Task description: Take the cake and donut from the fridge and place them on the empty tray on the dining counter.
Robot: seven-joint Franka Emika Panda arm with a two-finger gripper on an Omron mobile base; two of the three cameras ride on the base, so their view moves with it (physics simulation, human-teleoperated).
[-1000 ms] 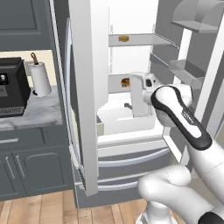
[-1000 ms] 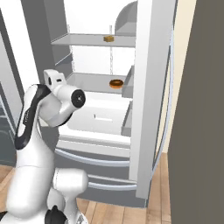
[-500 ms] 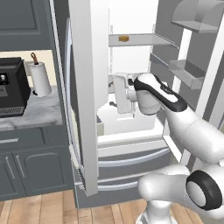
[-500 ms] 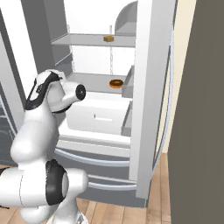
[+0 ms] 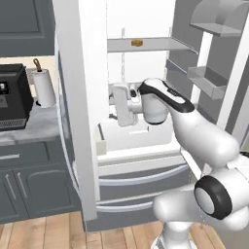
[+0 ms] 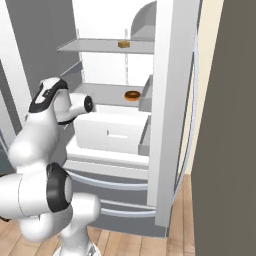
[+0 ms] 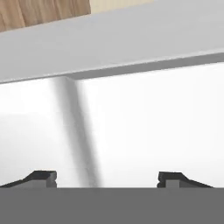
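Nearest first: my gripper (image 7: pixel 107 179) is inside the fridge (image 5: pixel 80 146), jaws spread wide with nothing between them. The hand view faces the bare white inside of the left door, with a vertical ridge running down it; neither pastry is in that view.

In the left base view the hand (image 5: pixel 122 104) sits at the level of the middle shelf, pointed left toward the left door's inner side, just above the white drawer (image 6: pixel 112 132). The wrist and forearm take up much of the opening.

Donut (image 6: pixel 132 95) is on the middle shelf, toward the right side, near the open right door (image 6: pixel 172 100). So it's well apart from where the jaws are aimed. Cake (image 5: pixel 137 43) is further back and higher, on the top shelf, untouched.

Risks as I read them:
- Fingers heading at the inside of the open left door, not the donut. Pushing on swings that door further open.
- Swinging toward the donut in this tight bay could clip the shelf edge or the drawer front with the elbow.
- A sideways sweep along the shelf could shove the donut against the back or off the shelf lip rather than straddle it.
- No hand-camera sight of either target, so any close now is blind.

Tray and dining counter are out of sight from here.
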